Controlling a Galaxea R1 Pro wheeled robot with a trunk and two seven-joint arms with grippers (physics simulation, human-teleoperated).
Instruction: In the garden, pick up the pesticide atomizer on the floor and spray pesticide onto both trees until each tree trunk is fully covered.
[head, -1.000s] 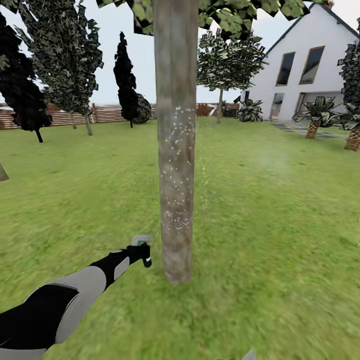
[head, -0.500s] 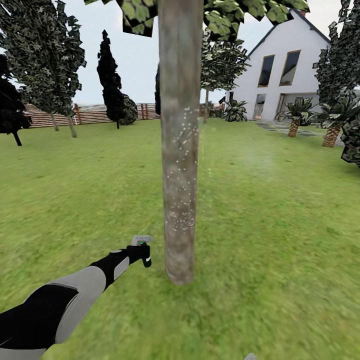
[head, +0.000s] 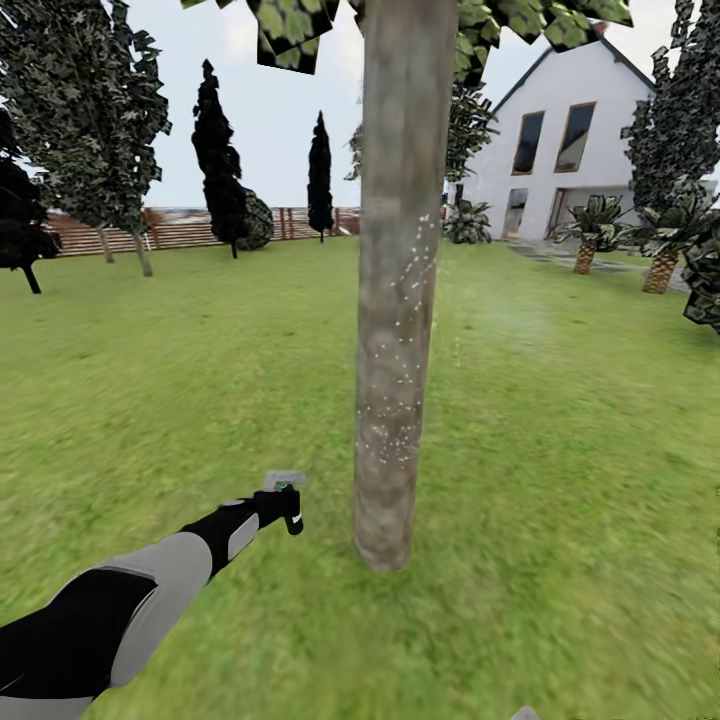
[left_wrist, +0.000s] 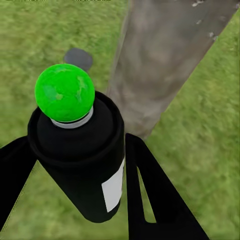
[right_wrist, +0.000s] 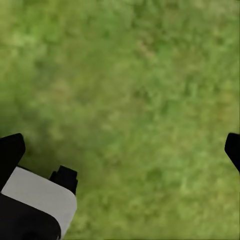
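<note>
1. Lawn (head: 130, 360) stretches far out beyond the left gripper (head: 285, 503), with dark conifers (head: 222, 160) and a wooden slat fence (head: 180, 228) at its far edge.
2. The left arm (head: 150, 585) reaches forward over the grass, and its gripper sits low, just to the left of the tree trunk (head: 398, 300) and near its base.
3. In the left wrist view the 2 black fingers (left_wrist: 150, 195) stand on either side of the pesticide atomizer (left_wrist: 82, 160) and press against its black body, so the jaws are clamped on it.
4. The bottle shows a white label on its side and a bright green round top (left_wrist: 65, 91), with the trunk (left_wrist: 160, 60) close ahead of the fingers and a small dark patch (left_wrist: 78, 58) on the grass beyond.
5. Fine white specks of pesticide (head: 405, 330) dot the bark, higher than the gripper, in a scattered band on the trunk's middle part; the bark near the base looks bare of them.
6. Green leaves (head: 290, 25) hang at the top of the head view, far above the jaws.
7. To the right of the trunk stand a white house (head: 570, 150) and low palm-like plants (head: 590, 225), well apart from the left gripper.
8. The right gripper (right_wrist: 120, 155) looks down at plain grass (right_wrist: 140, 90); its 2 black fingertips (right_wrist: 10, 152) show wide apart at opposite edges of the right wrist view, with nothing between them.
</note>
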